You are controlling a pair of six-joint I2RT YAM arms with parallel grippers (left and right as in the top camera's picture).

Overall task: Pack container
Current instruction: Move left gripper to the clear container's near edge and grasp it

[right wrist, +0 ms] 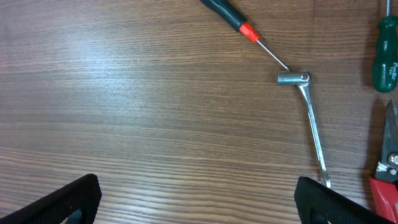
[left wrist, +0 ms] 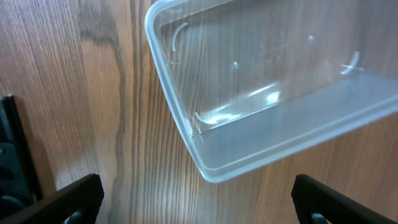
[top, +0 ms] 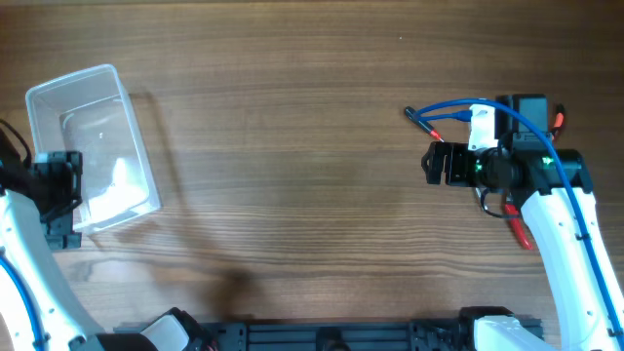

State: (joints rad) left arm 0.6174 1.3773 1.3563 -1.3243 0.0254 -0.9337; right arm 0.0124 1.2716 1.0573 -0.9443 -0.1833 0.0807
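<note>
Early stage of the packing, I'd say: nothing loaded yet. We have a broad wooden surface point(top: 292, 146), and away at its far left sits the container point(top: 70, 80), clear plastic, slightly askew, and empty. The left wrist view looks straight through its walls to the wood grain, with nothing inside. The left hand point(left wrist: 199, 204) hangs right at the container's near corner, fingers spread wide, gripping nothing. Whether it touches the rim I cannot tell. Over on the right side, well apart from the container, the right hand point(right wrist: 199, 204) hovers above the tools, also spread wide and empty. Below it lies a slim socket wrench point(right wrist: 311, 121), its socket head right at the tip of a red-and-black screwdriver point(right wrist: 239, 25). At the edge of that view are a green-handled screwdriver point(right wrist: 385, 53) and a red-handled tool point(right wrist: 387, 183), pliers perhaps, mostly cut off. The step in hand looks like taking hold of the container. Next move, as I read it: the left hand drops to the container's near edge and closes there, while the right hand stays still
</note>
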